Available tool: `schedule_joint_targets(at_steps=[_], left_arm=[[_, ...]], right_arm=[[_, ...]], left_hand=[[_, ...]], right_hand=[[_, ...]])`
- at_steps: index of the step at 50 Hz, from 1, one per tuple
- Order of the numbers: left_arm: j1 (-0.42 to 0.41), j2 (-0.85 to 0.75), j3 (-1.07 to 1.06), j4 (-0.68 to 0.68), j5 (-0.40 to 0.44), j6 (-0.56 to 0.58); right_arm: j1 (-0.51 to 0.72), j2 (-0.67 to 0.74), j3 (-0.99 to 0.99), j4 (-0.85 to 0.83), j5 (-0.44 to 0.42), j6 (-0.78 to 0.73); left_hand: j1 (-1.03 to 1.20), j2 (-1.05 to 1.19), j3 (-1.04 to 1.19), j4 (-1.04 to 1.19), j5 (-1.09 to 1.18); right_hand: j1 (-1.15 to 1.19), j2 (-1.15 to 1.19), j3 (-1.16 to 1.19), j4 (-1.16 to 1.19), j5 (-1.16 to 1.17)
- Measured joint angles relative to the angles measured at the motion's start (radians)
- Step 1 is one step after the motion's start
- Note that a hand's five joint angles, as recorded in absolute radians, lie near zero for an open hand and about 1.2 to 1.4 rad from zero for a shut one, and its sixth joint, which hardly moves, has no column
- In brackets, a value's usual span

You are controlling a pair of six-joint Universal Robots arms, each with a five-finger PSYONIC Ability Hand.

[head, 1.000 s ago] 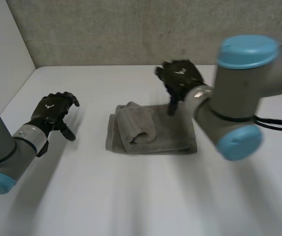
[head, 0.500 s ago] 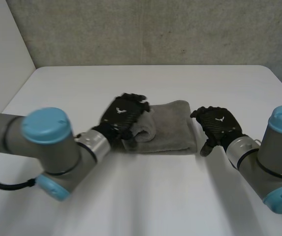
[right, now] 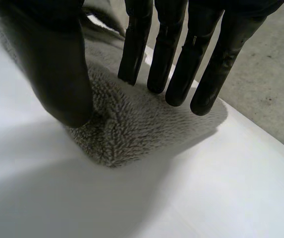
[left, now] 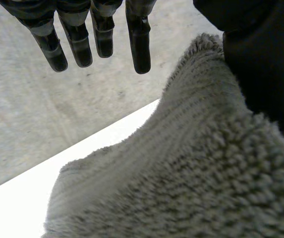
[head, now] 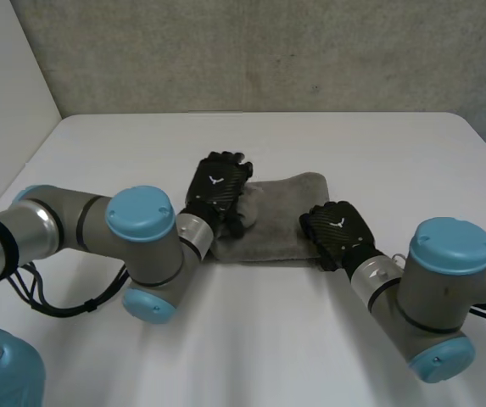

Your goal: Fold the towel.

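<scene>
Nearest you, the right hand [head: 337, 231] sits on the towel [head: 285, 216] at its 5 o'clock corner. The towel lies in the middle of the white table [head: 251, 339], folded into a flat rectangle. A bit farther off, the left hand [head: 217, 188] rests on the towel's 9 o'clock end, where there is a rolled lump.

Here is what could go wrong. If the right hand only pushes down and slides, the corner may scrunch up and not lift. If it grabs just the top layer, the layers may pull apart. At the far end, the left hand has no real hold, so the lump could roll open or slip away when you move.

Now the fingers. On the right hand, the thumb [right: 57, 64] presses its tip onto the corner. Its fingers [right: 167, 49] are straight, side by side, with their tips touching the fluffy top. There is a gap between thumb and fingers, so I think it is pressing, not pinching. On the left hand, the fingers [left: 138, 39] are straight, a little spread, up in the air past the towel, touching nothing. Only its thumb [left: 265, 64] leans on the raised fold.
</scene>
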Motion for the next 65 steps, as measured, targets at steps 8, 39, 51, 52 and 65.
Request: schedule_joint_targets(at_steps=[8,39,51,52,65], left_arm=[[0.085,0.061,-0.076,0.008,-0.161,-0.015],[0.057,0.223,-0.261,0.008,-0.072,-0.122],[0.054,0.06,-0.098,-0.004,0.031,-0.096],[0.056,0.043,-0.084,-0.005,0.029,-0.089],[0.126,-0.07,0.047,0.0,-0.115,-0.028]], right_arm=[[0.024,0.04,-0.022,-0.002,0.019,-0.018],[0.014,0.016,-0.007,0.01,0.037,-0.04],[0.015,0.016,-0.005,0.03,0.037,-0.039],[0.014,0.016,-0.005,0.032,0.037,-0.039],[0.012,0.021,-0.009,0.039,0.035,-0.041]], left_hand=[[0.0,0.0,0.0,0.0,0.0],[0.0,0.0,0.0,0.0,0.002],[0.013,0.018,0.011,0.004,0.043],[0.015,0.02,0.012,0.004,0.047],[0.015,0.024,0.014,0.004,0.052]], right_hand=[[0.022,0.018,0.019,0.023,0.02],[0.02,0.017,0.017,0.022,0.019],[0.0,0.007,-0.002,0.012,0.004],[-0.001,0.007,-0.002,0.012,0.004],[-0.002,0.003,-0.005,0.011,0.0]])
